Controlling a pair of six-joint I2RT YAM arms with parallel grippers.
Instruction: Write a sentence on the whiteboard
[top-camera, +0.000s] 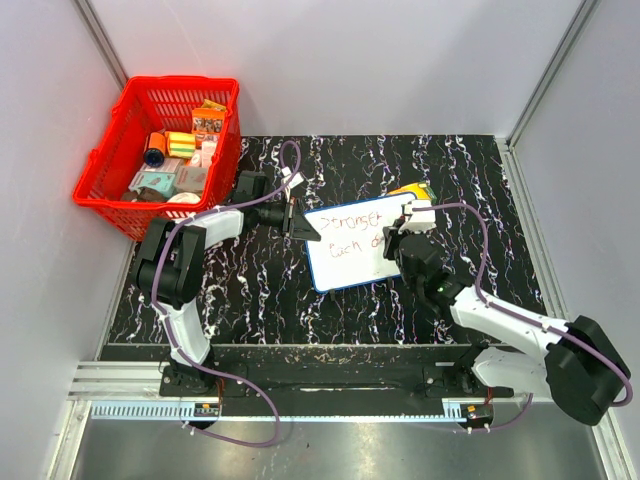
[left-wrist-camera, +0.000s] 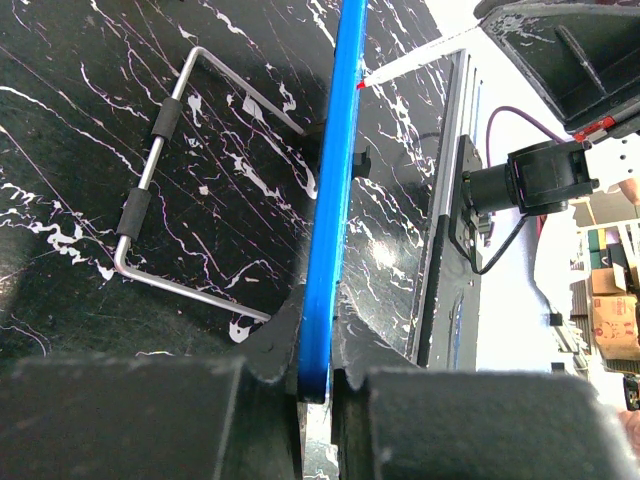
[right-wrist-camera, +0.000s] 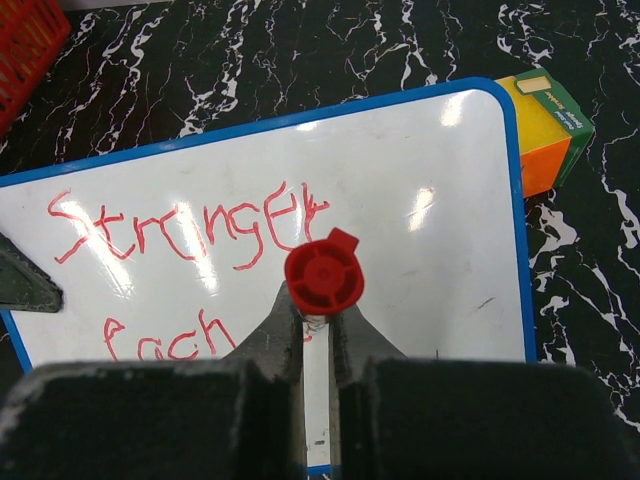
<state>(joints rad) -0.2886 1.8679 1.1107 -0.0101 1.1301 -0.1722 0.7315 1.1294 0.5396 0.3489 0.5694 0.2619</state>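
Basket (top-camera: 100, 168) left of whiteboard (top-camera: 350, 273); box (top-camera: 416, 190) at its far right corner.

Right gripper (right-wrist-camera: 317, 318) — clamped on marker (right-wrist-camera: 323, 272)

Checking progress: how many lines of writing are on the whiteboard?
2. The top line spans the upper whiteboard; the second line starts below it at the left, its end possibly hidden by the right gripper and marker.

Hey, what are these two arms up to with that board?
They are writing on the whiteboard. The left gripper has its jaws clamped on its blue edge. The right gripper holds a red marker over the board. The sentence so far reads "Stronger", with a second line begun beneath.
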